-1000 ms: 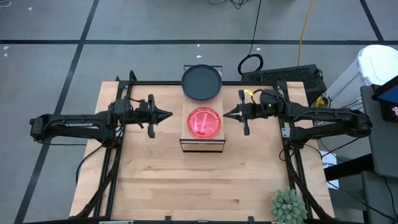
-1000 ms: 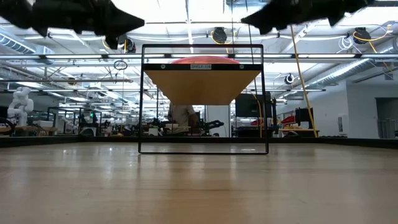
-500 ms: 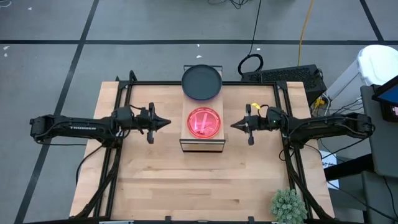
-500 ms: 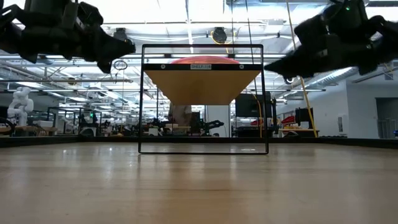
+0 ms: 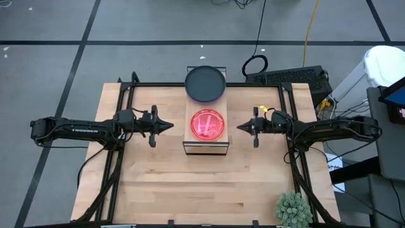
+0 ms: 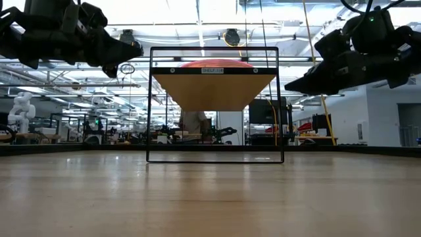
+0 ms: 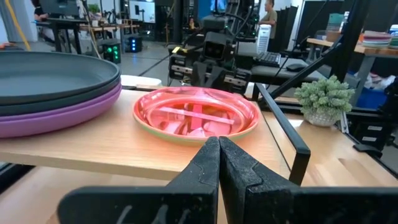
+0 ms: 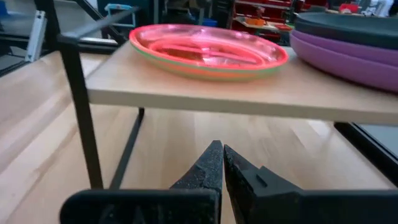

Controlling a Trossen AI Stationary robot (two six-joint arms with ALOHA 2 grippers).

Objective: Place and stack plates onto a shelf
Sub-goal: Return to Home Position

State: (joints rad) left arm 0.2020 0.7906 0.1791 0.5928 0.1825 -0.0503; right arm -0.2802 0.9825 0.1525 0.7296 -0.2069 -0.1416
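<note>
The shelf [image 5: 205, 147] stands mid-table, its wood plank top on a thin black frame [image 6: 281, 105]. A pink-red plate [image 5: 207, 124] lies on a green one on the plank's near half. A dark plate [image 5: 205, 83] tops purple plates [image 7: 62, 115] on the far end and overhangs it. My left gripper [image 5: 171, 125] is shut and empty, level, just left of the shelf. My right gripper [image 5: 239, 126] is shut and empty, just right of it. In the right wrist view the right gripper [image 8: 222, 152] sits below the plank's height.
A small green plant [image 5: 292, 209] stands at the table's near right corner. Black rails [image 5: 190, 85] frame the table's sides and far edge. A keyboard [image 5: 297, 77] and cables lie beyond the far edge. The near half of the wooden table [image 5: 202, 190] is bare.
Both grippers have sunk beside the shelf, staying shut. My right gripper dropped farther, from above the plank to below it, drawing back a little toward the table's right and near edges. My left gripper came down less. The plates have not moved.
</note>
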